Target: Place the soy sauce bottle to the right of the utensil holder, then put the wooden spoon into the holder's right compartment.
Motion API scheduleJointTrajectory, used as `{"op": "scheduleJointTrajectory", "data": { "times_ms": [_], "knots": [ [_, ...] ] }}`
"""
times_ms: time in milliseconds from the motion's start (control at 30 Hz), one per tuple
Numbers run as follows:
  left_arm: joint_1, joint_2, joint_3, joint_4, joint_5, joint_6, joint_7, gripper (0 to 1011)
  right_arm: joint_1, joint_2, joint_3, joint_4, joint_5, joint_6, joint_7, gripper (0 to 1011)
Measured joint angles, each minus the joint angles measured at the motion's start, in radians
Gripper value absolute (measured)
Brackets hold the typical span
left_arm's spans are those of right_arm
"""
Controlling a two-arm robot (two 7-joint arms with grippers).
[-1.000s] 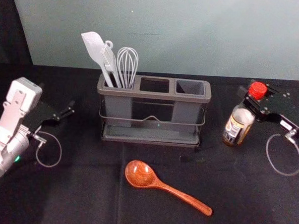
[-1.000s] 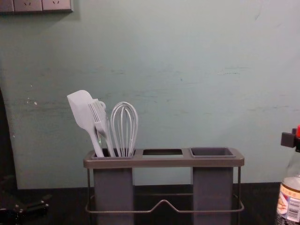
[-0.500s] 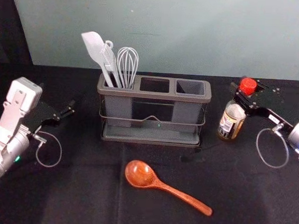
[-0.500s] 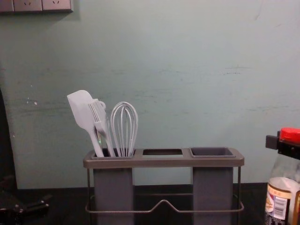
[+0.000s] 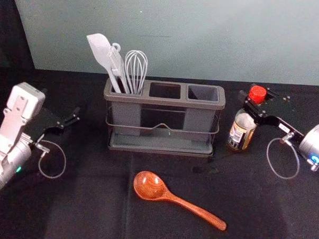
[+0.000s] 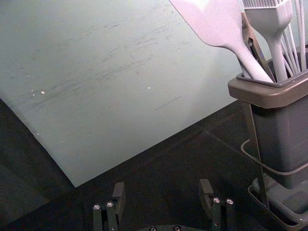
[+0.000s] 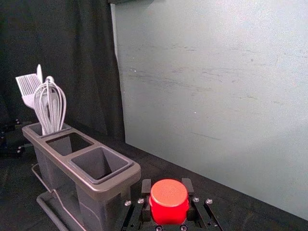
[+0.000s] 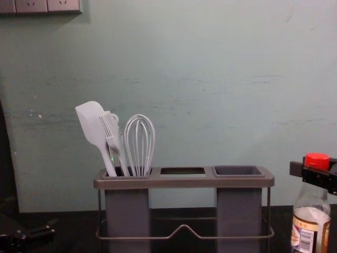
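A pale green wall [image 5: 205,42] rises behind the black-covered desk [image 5: 91,217]. The right tool [image 5: 248,98] grips the soy sauce bottle [image 5: 242,131] just below its red cap, upright and near the utensil holder's [image 5: 161,145] right end. The left tool [image 5: 60,105], jaws apart, is left of the holder. The wooden spoon [image 5: 151,187] lies in front.

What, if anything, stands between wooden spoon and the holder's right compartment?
The front rail and rim of the holder; the spoon likely needs lifting over them. The right gripper, holding the soy sauce bottle, is off to the right.
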Motion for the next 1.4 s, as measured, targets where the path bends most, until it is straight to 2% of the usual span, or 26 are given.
{"op": "scheduleJointTrajectory", "data": {
  "times_ms": [867, 1400],
  "knots": [
    [0.000, 0.000, 0.000, 0.000, 0.000, 0.000, 0.000, 1005, 0.027, -0.024, -0.022, 0.025, -0.039, -0.001, 0.006, 381],
    [0.000, 0.000, 0.000, 0.000, 0.000, 0.000, 0.000, 1005, 0.026, -0.024, -0.020, 0.025, -0.036, -0.002, 0.005, 382]
  ]
}}
